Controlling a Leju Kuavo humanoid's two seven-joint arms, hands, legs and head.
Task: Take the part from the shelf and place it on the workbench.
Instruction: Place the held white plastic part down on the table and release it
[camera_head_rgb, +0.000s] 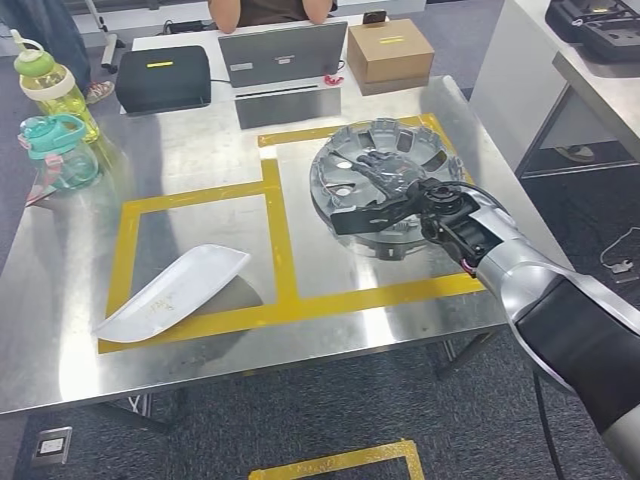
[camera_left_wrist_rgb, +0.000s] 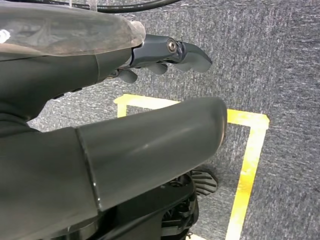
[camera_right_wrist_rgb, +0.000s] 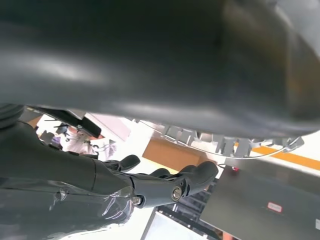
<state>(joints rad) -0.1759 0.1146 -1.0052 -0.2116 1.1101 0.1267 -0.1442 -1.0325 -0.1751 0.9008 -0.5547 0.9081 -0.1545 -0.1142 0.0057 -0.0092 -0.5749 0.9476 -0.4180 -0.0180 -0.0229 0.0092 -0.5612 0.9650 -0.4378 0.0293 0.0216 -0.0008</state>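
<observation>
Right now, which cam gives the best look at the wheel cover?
Head view: the whole wheel cover shows, lying inside the right taped box on the workbench, with the right hand over it. The right wrist view catches just its ribbed rim under a dark blur. The left wrist view looks at carpet.

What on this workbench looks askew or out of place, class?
The wheel cover lies flat on the workbench under the right hand. It overlaps the yellow tape at the far corner.
</observation>
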